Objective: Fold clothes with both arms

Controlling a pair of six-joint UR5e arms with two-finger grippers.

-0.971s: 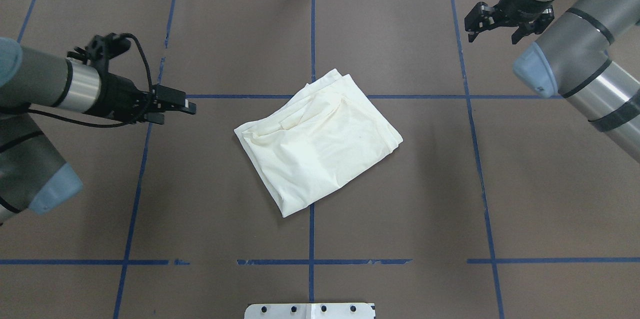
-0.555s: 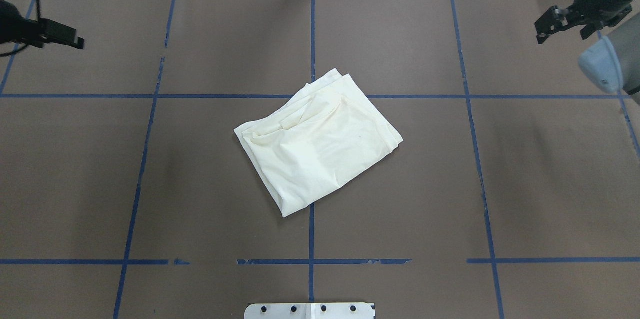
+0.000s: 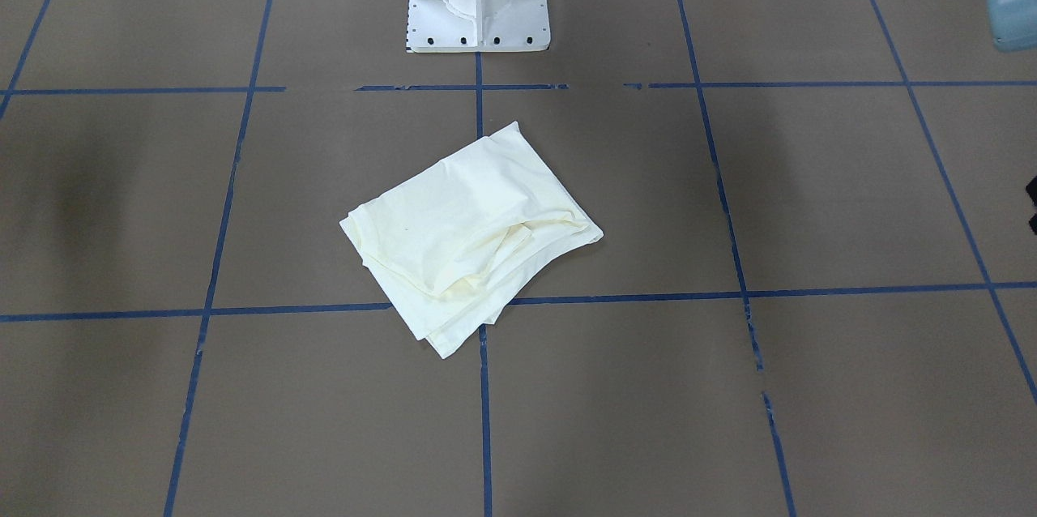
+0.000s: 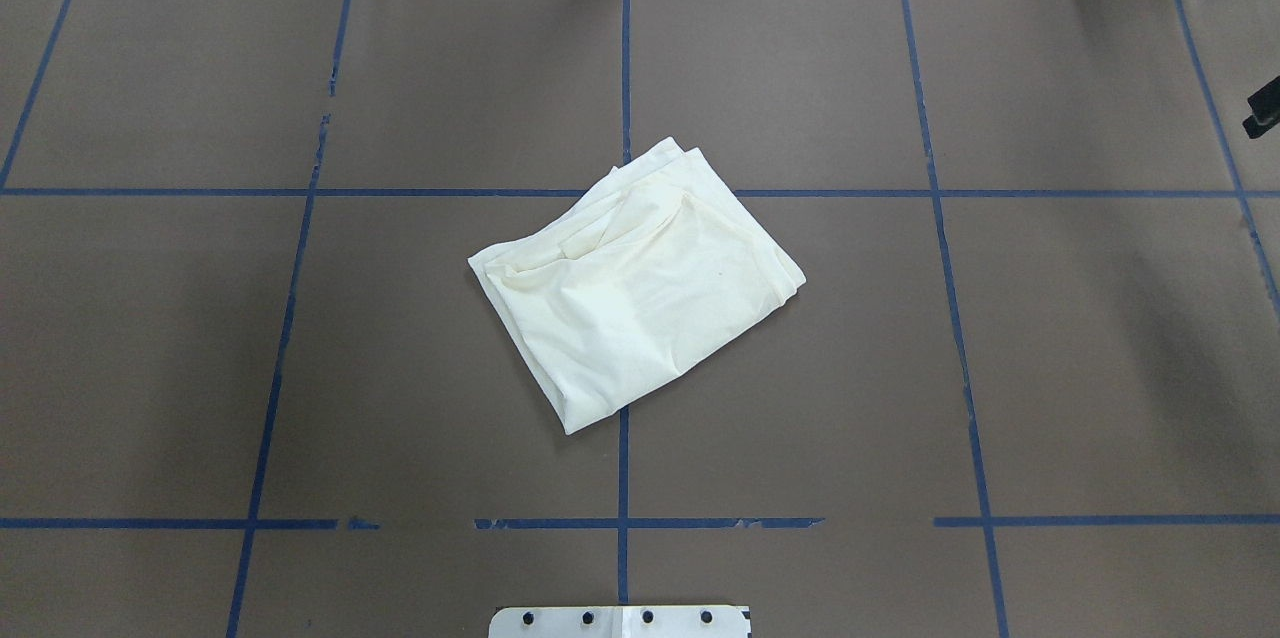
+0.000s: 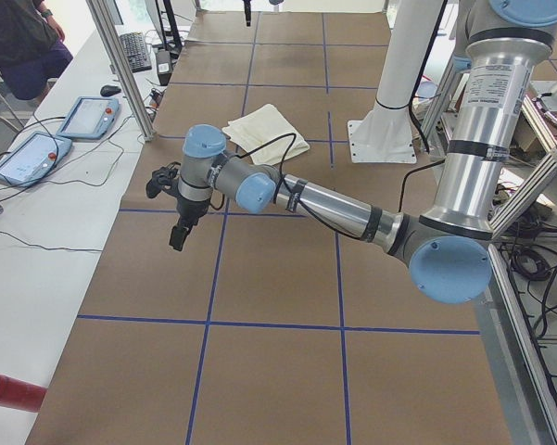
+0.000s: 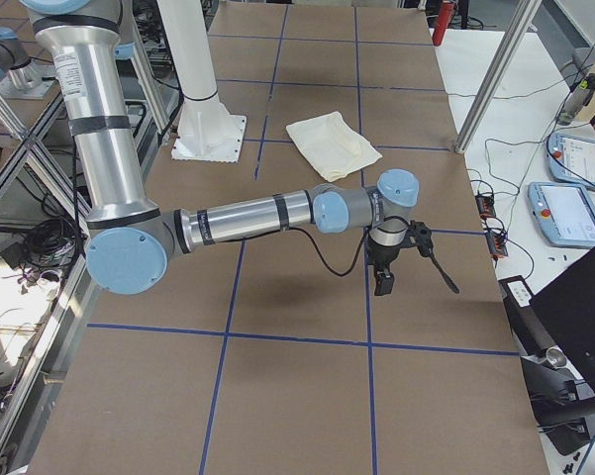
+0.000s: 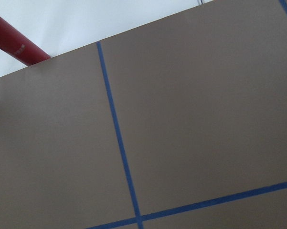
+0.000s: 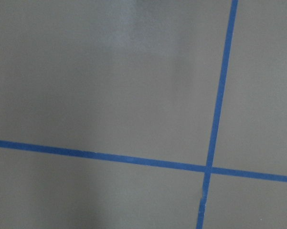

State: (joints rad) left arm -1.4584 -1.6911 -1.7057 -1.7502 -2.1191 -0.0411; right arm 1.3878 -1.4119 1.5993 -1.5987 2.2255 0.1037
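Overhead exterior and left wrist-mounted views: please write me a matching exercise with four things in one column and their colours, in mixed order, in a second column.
Things:
1. T-shirt
2. tape lines
3. table cover
4. tube

Colours:
a. blue
b. red
c. cream
d. brown

Pairs: 1-c; 2-a; 3-d; 4-b

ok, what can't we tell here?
- Shirt: folded; inner and under faces hidden in every view, only plain cream shows.
- Left gripper: open or shut unclear; small in exterior left, only a sliver at front view's edge.
- Right gripper: same; small in exterior right, sliver at overhead's edge.
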